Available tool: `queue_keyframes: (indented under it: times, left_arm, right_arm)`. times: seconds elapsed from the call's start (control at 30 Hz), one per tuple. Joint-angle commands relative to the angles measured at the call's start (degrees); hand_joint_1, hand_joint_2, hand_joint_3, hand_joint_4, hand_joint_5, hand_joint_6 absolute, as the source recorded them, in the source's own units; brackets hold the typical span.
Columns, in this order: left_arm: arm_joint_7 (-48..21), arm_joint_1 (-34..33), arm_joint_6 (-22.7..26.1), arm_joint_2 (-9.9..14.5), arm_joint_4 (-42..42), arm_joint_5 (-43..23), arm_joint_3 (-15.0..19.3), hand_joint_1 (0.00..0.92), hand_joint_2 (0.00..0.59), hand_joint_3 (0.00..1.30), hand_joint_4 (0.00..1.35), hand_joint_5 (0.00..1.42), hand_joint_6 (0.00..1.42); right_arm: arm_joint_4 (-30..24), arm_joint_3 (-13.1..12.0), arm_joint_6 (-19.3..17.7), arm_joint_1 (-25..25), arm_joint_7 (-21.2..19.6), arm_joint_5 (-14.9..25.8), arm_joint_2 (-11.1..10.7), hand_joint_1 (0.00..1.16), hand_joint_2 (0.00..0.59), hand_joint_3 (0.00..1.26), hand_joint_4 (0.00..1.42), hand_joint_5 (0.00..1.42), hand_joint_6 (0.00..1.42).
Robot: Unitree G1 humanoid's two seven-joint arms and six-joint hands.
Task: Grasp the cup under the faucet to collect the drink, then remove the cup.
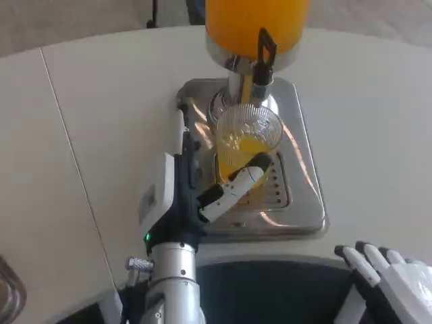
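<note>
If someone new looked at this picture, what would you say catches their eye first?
Most likely the bright orange drink dispenser at the top centre, with its black faucet over a clear plastic cup partly filled with orange drink. The left hand is open beside that cup on the left, above the shiny metal drip tray. The right hand waits at the bottom right corner.
</note>
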Motion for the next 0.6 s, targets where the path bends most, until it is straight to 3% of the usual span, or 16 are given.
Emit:
queue_keyframes:
  times: [0.03, 0.23, 0.6]
  left_arm:
    - [2.3, -2.0, -0.9, -0.6, 2.8, 1.2, -0.9, 0.348, 0.04, 0.0, 0.0, 0.26, 0.37]
    - [4.3, -4.4, -0.6, -0.5, 6.2, 3.1, -2.0, 0.435, 0.06, 0.0, 0.0, 0.28, 0.41]
    - [7.8, -7.8, 2.7, -1.2, 11.7, 5.4, -3.1, 0.451, 0.066, 0.0, 0.0, 0.3, 0.44]
  right_arm:
    - [-0.8, -0.8, 1.3, -2.8, 1.1, 0.8, 2.7, 0.64, 0.47, 0.07, 0.0, 0.0, 0.0]
    - [-0.8, -1.5, 2.8, -4.4, 2.8, 1.2, 2.2, 0.69, 0.453, 0.09, 0.0, 0.0, 0.0]
    - [0.1, -2.6, 5.4, -6.9, 4.8, 2.3, 1.0, 0.73, 0.446, 0.1, 0.0, 0.0, 0.0]
